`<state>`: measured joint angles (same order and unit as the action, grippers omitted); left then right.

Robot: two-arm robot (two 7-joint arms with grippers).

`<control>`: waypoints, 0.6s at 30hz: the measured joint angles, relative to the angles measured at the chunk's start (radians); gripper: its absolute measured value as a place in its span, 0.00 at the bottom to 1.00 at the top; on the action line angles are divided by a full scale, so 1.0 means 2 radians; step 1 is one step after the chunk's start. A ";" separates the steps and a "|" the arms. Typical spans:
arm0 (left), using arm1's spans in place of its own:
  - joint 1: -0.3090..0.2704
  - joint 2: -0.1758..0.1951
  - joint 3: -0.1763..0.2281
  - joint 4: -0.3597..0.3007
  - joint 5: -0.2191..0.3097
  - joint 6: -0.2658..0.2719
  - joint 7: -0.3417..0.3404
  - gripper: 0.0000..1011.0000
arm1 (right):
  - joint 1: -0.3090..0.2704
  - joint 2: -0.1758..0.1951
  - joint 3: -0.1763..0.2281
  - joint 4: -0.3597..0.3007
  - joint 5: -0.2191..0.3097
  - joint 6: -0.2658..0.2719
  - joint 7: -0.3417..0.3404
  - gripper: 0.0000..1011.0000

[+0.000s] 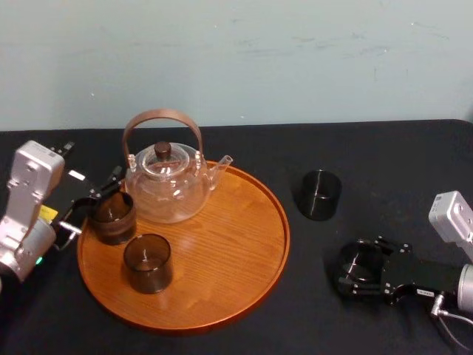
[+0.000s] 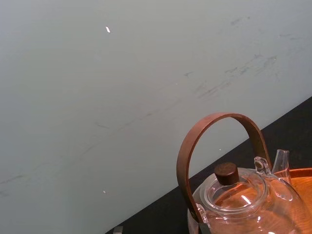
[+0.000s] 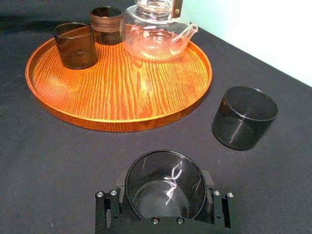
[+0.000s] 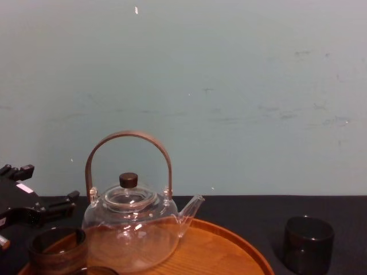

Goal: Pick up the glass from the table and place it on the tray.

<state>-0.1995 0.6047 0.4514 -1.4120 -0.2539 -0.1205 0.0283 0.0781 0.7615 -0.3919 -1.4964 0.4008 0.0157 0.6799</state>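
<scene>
I have the black table (image 1: 384, 148) ahead, with the tray (image 1: 244, 244) on its left half and the teapot (image 1: 168, 185) at the tray's back. Two tumblers (image 1: 148, 262) are already on the wood. A spare glass (image 1: 319, 194) stands on the cloth just right of the rim.

The glass (image 1: 362, 263) I'm working is nearer me on the right, upright with its mouth up, inside my right gripper (image 3: 165, 195). The jaws sit one on each side, close against its wall, so I read it as gripped. I can't tell whether it is off the cloth.

What matters now is direction. The tray lies to the left of this gripper and a little farther out, well apart from it. The open wood right of the tumblers looks like the natural landing spot. The glass must stay vertical as it crosses the low rim.

My left gripper (image 1: 83, 214) is at the tray's left edge beside the rear tumbler, much farther from the glass, so this move belongs to the right arm.
</scene>
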 joint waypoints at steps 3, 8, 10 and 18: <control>0.000 0.000 0.000 0.000 0.000 0.000 0.000 0.99 | 0.000 0.000 0.000 0.000 0.000 0.000 0.000 0.90; 0.000 0.000 0.000 0.000 0.000 0.000 0.000 0.99 | 0.000 0.000 0.000 0.000 0.000 0.000 0.001 0.90; 0.000 0.000 0.000 0.000 0.000 0.000 0.000 0.99 | 0.000 0.000 0.000 0.000 0.000 0.000 0.001 0.90; 0.000 0.000 0.000 0.000 0.000 0.000 0.000 0.99 | -0.005 0.006 0.005 -0.007 0.013 -0.004 0.007 0.90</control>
<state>-0.1995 0.6047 0.4514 -1.4120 -0.2539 -0.1206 0.0283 0.0685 0.7741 -0.3813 -1.5108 0.4275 0.0076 0.6942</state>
